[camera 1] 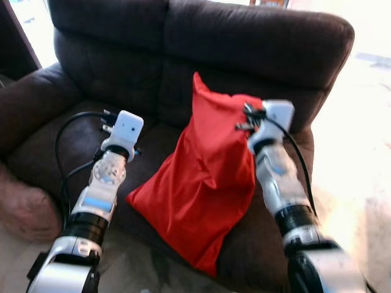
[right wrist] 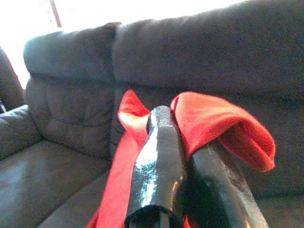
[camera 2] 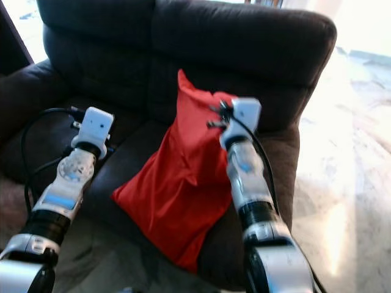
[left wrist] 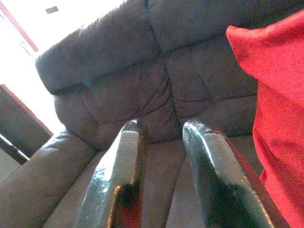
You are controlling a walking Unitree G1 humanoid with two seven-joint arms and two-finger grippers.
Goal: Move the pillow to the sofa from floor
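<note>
1. While its top edge is pinched by the right gripper, the red pillow lies propped on the sofa, its upper part leaning against the backrest and its lower corner hanging over the front of the seat.
2. Right gripper: the two black fingers are clamped together on a fold of the red fabric, which bulges up on either side of them.
3. Left gripper: its fingers stand apart with nothing between them, hovering over the seat cushion; the pillow is just beside it, on the side toward the right gripper, not touching.
4. Beyond the left gripper's fingertips rises the sofa's dark, padded backrest.
5. A black cable loops off the left arm, above the seat.
6. A pale floor shows on the right arm's outer side.
</note>
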